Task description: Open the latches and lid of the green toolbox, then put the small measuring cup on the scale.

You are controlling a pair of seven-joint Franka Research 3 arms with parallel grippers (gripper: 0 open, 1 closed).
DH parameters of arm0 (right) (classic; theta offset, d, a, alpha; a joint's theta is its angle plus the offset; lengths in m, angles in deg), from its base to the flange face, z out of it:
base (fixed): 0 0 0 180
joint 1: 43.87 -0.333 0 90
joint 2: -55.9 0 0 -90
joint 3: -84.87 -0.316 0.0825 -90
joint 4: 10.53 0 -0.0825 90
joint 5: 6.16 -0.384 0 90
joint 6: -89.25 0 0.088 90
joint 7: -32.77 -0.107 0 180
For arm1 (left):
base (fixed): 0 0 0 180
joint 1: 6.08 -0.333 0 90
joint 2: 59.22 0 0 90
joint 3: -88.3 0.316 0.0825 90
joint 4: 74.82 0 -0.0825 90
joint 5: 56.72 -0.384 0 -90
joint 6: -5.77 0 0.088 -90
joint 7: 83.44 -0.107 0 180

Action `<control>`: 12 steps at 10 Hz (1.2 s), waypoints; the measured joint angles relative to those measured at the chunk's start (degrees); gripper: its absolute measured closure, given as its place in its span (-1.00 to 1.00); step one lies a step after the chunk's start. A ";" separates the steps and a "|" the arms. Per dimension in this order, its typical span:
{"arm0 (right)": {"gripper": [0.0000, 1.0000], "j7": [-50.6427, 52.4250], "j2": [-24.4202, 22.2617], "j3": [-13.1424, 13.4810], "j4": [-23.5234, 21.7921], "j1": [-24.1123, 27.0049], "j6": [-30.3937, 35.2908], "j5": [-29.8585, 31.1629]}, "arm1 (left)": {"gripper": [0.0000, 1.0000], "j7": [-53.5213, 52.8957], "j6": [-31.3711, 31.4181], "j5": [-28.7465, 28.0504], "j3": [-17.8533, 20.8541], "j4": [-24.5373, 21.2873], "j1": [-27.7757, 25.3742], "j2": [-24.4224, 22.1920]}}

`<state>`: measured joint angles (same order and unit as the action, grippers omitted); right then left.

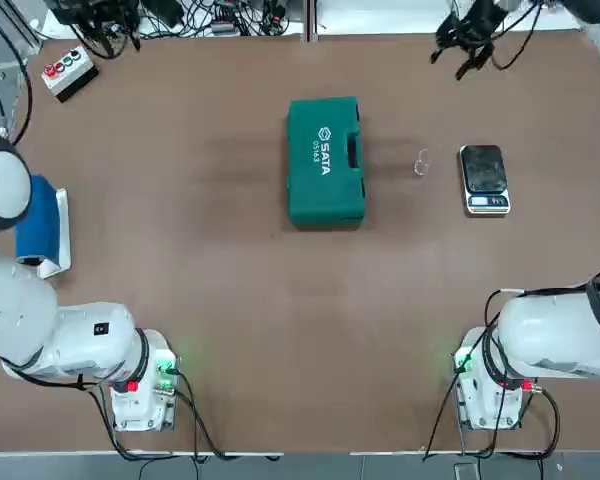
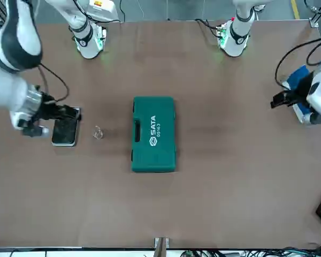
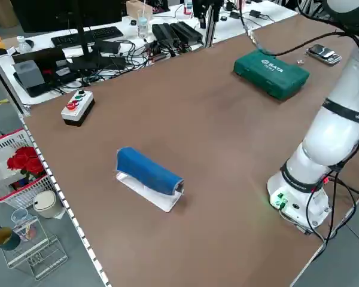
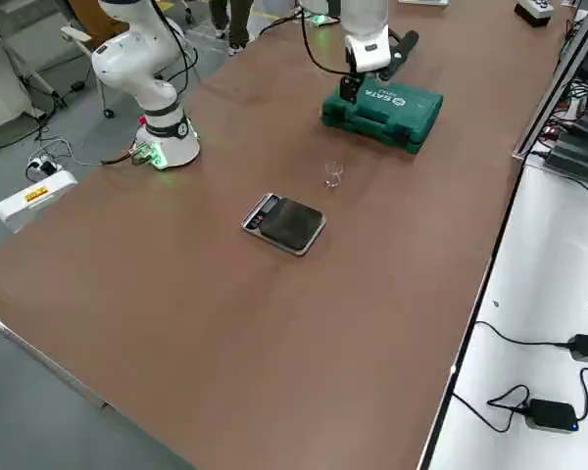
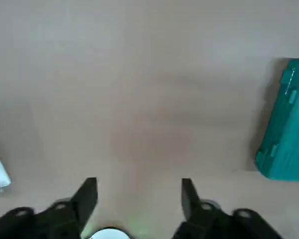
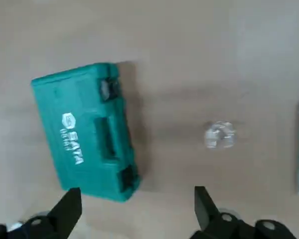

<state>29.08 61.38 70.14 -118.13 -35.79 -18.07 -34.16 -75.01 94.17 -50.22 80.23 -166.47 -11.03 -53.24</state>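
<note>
Black fingers of the left gripper and right gripper stand spread, nothing between them, both above the table. Beyond the right pair, the closed green toolbox lies to the robot's left; its dark latches are easy to make out. Beyond those fingers too, the transparent measuring cup almost melts into the brown tabletop. Farther to their right, the scale is cut off in the right wrist view, partly hidden in the front view. Past both grippers, cables clutter a white desk with a keyboard.
</note>
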 joint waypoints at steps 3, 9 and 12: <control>-1.00 12.73 5.98 -0.30 -4.12 -0.32 -2.63 -16.92 | 0.53 0.14 7.36 3.27 -2.81 -10.10 0.31 -1.83; -1.00 42.92 21.22 -0.39 -7.94 -1.33 -9.32 -41.37 | 0.98 -0.48 27.42 15.14 -7.57 -26.92 0.52 -2.63; -1.00 48.54 25.79 -0.54 -8.03 -3.59 -14.48 -46.31 | 0.98 -0.55 35.09 20.22 -9.81 -29.61 0.64 0.03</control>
<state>77.62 87.18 69.60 -126.16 -39.38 -32.55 -80.47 -75.56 129.27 -30.00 70.42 -196.08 -10.38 -53.20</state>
